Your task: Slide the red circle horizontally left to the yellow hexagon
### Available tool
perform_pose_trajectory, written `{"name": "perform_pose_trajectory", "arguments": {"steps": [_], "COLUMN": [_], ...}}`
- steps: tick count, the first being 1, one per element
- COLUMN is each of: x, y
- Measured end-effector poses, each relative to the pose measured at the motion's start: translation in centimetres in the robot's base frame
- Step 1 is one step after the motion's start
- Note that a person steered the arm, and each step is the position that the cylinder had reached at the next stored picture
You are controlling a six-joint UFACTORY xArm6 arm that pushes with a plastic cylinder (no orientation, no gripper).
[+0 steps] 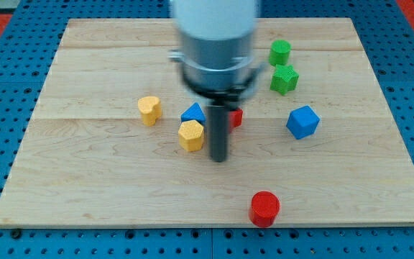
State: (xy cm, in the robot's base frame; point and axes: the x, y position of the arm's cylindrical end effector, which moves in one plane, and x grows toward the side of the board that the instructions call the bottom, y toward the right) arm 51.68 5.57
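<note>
Bare board lies between red circle (264, 208) and yellow hexagon (191, 134).

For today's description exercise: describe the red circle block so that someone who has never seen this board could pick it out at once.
Start at the wooden board and go to its edge at the view's bottom, a little right of centre. The red circle stands alone there, below and right of my tip. Unlike the other red block, half hidden behind the rod, it is round and fully visible.

red block (236, 118) mostly hidden behind rod, blue triangle (192, 114) partly hidden, arm body blurred
</note>
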Motion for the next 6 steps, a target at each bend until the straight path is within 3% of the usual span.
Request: {"name": "perform_pose_trajectory", "arguments": {"steps": [1, 2, 4, 5, 6], "x": [4.2, 10.1, 8.7, 8.4, 8.6], "y": [10.5, 10.3, -8.8, -11.3, -20.6]}}
